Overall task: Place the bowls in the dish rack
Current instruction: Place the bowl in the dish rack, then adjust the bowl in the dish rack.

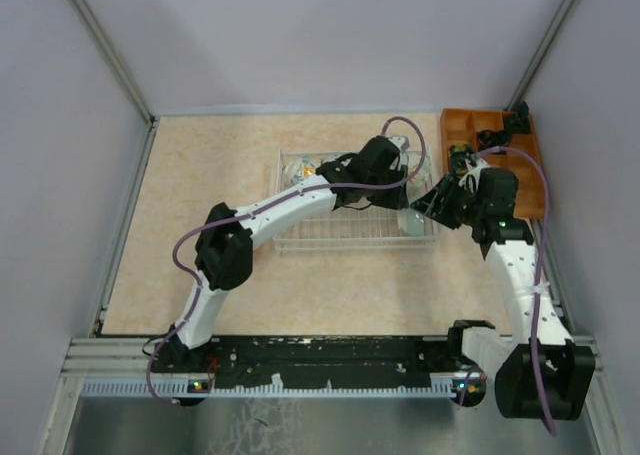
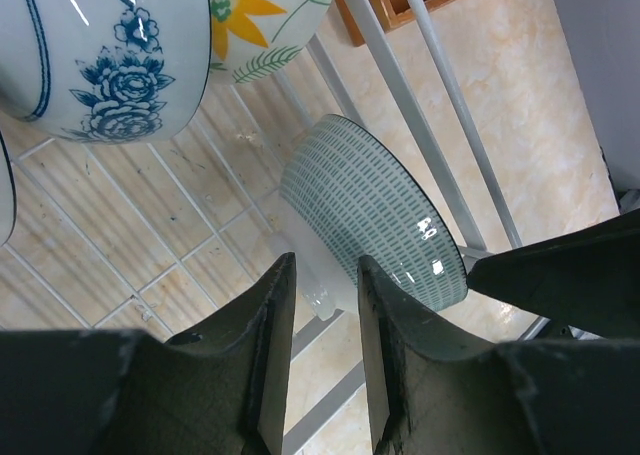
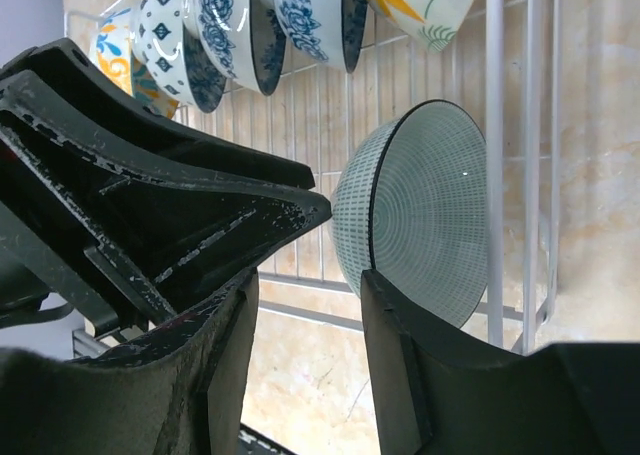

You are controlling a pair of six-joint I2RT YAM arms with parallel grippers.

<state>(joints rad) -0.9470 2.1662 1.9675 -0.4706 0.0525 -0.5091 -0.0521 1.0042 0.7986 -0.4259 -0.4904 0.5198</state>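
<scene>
The dish rack (image 1: 340,247) of pale wire stands mid-table. Several bowls stand on edge along its far side (image 1: 300,167). A green-patterned bowl (image 1: 412,221) stands on edge at the rack's right end; it also shows in the left wrist view (image 2: 370,210) and the right wrist view (image 3: 420,210). My left gripper (image 1: 402,178) hangs over the rack just left of this bowl, open and empty (image 2: 325,275). My right gripper (image 1: 422,207) is beside the bowl's right side, open and empty (image 3: 308,295), with one finger (image 3: 440,375) near the rim.
An orange wooden compartment tray (image 1: 460,135) with black items (image 1: 505,127) sits at the back right, close to the right arm. White-and-blue bowls (image 3: 230,25) and a yellow-flowered bowl (image 2: 265,20) stand in the rack (image 2: 440,85). Walls close in on both sides.
</scene>
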